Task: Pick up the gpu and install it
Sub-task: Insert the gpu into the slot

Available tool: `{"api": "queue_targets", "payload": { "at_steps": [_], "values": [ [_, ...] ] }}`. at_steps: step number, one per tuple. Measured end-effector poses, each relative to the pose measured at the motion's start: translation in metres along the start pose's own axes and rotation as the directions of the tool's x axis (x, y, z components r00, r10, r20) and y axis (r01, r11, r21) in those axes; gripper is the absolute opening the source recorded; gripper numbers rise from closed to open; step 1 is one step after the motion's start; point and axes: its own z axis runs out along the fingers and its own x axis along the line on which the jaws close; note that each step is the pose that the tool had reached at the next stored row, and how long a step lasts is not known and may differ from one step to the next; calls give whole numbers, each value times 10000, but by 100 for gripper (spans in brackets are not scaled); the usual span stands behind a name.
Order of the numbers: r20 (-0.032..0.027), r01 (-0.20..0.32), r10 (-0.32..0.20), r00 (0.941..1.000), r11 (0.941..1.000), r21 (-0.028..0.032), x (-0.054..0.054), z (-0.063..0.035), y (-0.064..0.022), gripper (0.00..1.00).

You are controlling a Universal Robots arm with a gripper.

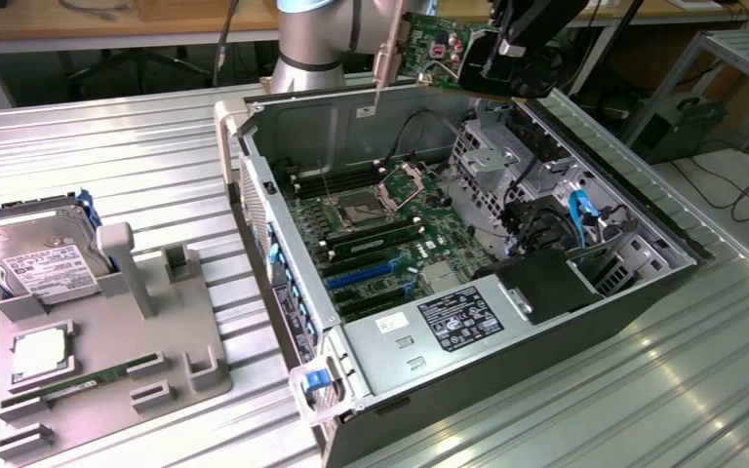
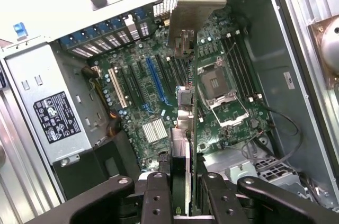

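The gpu [image 1: 437, 47] hangs in the air above the far end of the open computer case [image 1: 270, 210], green board showing and its silver bracket [image 1: 386, 60] pointing down toward the case. My gripper [image 1: 502, 51] is shut on it. In the wrist view the gpu [image 2: 181, 152] is seen edge-on between my two black fingers [image 2: 158, 198], with the gripper [image 2: 184, 200] closed on the card and the bracket [image 2: 192, 15] at the far end. Below lies the motherboard [image 2: 212, 107] with its blue slot [image 2: 154, 81] and black slots beside it.
A grey fixture [image 1: 114, 361] at the exterior view's left holds a hard drive [image 1: 36, 258], a processor [image 1: 43, 353] and a RAM stick [image 1: 89, 382]. The power supply [image 1: 447, 327] fills the case's near end. Drive cages and cables [image 1: 570, 229] line its right side.
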Motion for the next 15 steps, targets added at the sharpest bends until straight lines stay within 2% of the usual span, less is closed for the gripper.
{"api": "queue_targets", "payload": {
  "at_steps": [8,15],
  "values": [
    [-18,692,-692,9976,9976,-20,3,1,-1,27],
    [-36,1454,-1454,9894,9894,-43,6,1,-3,27]
  ]
}}
